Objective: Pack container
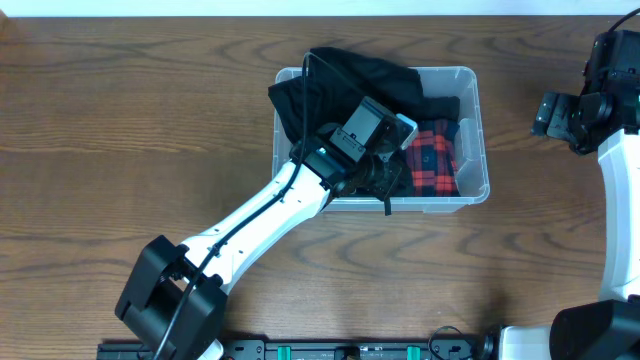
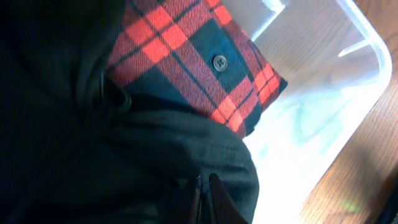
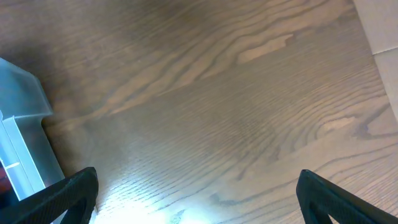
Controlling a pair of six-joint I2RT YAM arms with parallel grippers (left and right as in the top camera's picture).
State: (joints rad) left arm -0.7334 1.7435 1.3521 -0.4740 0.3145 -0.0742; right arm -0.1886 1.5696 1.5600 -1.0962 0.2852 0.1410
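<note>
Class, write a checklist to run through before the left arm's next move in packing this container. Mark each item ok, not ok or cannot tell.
1. Left hand shut, down inside the container: ok.
2. Left hand actually pinching the black garment: cannot tell; dark cloth hides the fingertips.
3. Black garment fully inside the container: not ok; it drapes over the rim at the far left corner.
4. Plaid shirt lying inside, on the right side: ok.
5. Right hand open and holding nothing: ok.
6. Right hand clear of the container, over bare table to its right: ok.
</note>
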